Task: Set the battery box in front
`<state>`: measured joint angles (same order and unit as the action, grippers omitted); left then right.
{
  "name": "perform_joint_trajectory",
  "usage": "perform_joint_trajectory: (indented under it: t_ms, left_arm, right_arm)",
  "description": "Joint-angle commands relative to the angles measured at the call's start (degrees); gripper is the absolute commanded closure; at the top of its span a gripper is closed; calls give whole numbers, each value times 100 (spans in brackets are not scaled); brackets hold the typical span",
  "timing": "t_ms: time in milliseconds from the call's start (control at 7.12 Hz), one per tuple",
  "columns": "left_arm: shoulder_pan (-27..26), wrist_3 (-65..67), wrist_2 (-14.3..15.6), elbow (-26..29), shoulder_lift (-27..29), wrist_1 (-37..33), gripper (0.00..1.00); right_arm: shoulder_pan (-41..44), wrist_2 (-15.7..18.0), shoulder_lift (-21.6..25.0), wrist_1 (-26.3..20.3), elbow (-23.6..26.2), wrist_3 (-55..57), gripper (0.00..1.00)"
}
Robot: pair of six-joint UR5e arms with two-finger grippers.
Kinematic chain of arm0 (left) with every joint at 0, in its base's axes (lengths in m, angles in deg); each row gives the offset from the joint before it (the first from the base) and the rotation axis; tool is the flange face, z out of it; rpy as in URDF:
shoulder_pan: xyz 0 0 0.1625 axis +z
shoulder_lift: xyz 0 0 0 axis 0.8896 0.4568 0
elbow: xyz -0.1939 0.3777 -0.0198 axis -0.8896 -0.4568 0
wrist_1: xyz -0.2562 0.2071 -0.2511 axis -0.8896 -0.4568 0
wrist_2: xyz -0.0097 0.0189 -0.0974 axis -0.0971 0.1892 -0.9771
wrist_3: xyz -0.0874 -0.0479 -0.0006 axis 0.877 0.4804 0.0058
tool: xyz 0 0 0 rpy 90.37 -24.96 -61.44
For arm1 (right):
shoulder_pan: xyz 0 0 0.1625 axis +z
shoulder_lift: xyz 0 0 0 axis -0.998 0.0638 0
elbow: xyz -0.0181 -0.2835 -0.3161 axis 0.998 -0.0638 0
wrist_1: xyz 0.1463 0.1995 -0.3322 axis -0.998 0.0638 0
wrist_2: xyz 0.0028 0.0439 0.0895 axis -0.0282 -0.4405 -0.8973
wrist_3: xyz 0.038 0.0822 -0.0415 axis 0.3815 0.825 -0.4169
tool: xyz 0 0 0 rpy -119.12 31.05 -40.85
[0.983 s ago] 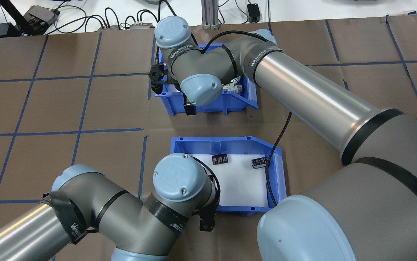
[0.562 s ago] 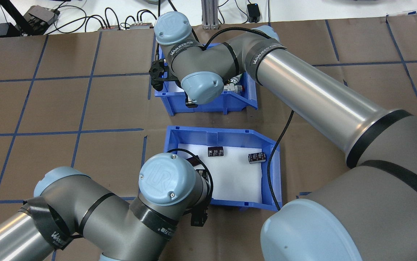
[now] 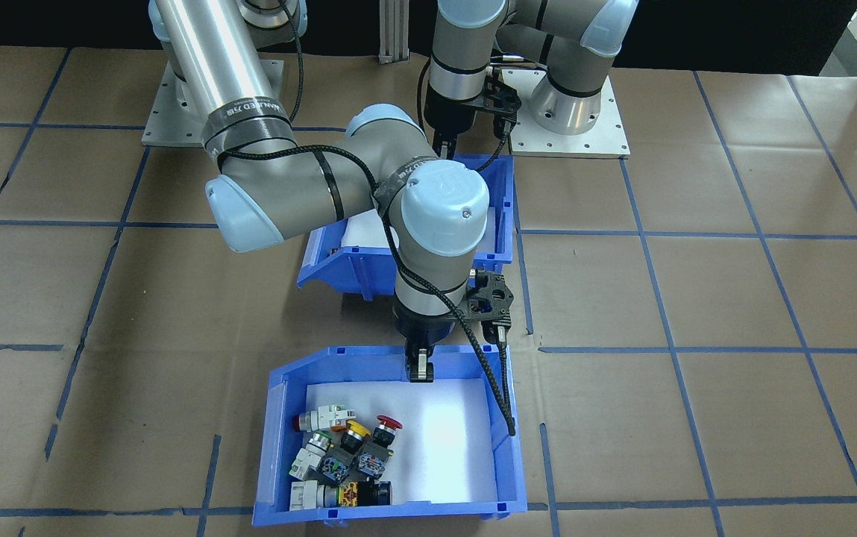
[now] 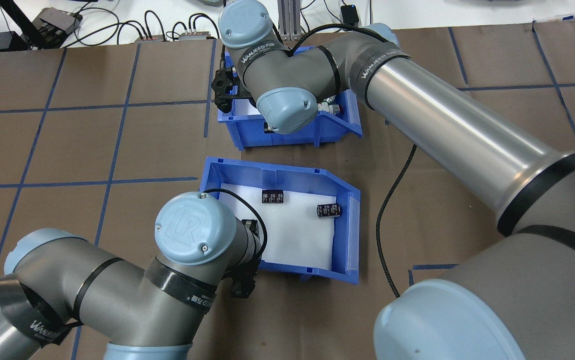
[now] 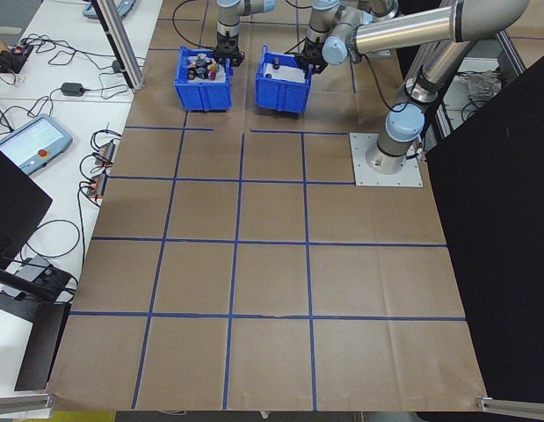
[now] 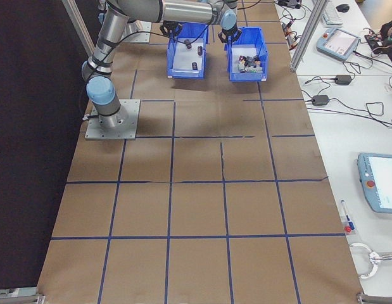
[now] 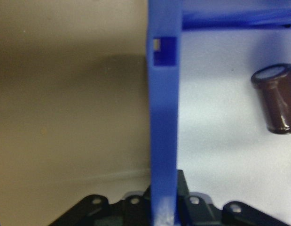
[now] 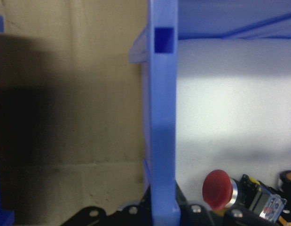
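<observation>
The battery box [image 4: 287,175], a blue bin lined with white foam, sits mid-table holding dark cells [image 4: 272,196]. My left gripper [image 4: 243,282] is shut on its near wall; the left wrist view shows that blue wall [image 7: 163,117] between the fingers and one cell [image 7: 276,99] inside. Farther out stands the switch bin [image 4: 292,135], with my right gripper [image 3: 419,369] shut on its wall [image 8: 161,117]. Colourful push buttons [image 3: 346,455] lie in its corner. In the front-facing view the battery box [image 3: 499,216] is largely hidden behind the right arm.
A black cable [image 4: 392,200] from the right arm hangs beside the battery box's right side. Wires and small devices [image 4: 167,30] line the far table edge, near an aluminium post [image 4: 287,20]. Blue tape squares mark the brown table cover [image 4: 67,140].
The battery box has slid left and turned slightly, carried by my left gripper. The switch bin has shifted farther from the robot and a little right with my right gripper.
</observation>
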<state>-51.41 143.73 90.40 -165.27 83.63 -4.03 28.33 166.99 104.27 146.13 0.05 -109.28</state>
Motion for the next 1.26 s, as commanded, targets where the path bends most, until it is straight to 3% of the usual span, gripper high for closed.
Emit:
perform_joint_trajectory:
  t_ms: [0, 421, 702, 843, 1124]
  left_arm:
    - [469, -705, 12, 7, -27, -153, 100]
    - [1829, -2399, -67, 138, -80, -224, 100]
    - [2823, -3455, -189, 698, 156, -564, 100]
    - [3132, -3643, -503, 1110, 375, -888, 100]
    - [3109, -3601, -725, 2041, 1364, -892, 100]
  right_arm:
    - [-452, 10, 422, -139, 95, -343, 100]
    - [-1321, 10, 827, -569, 104, -1344, 100]
    - [-1928, 10, 1169, -798, 270, -2020, 100]
    - [-2244, -8, 1424, -790, 559, -2398, 100]
    - [-2886, -96, 2152, -746, 1427, -3198, 100]
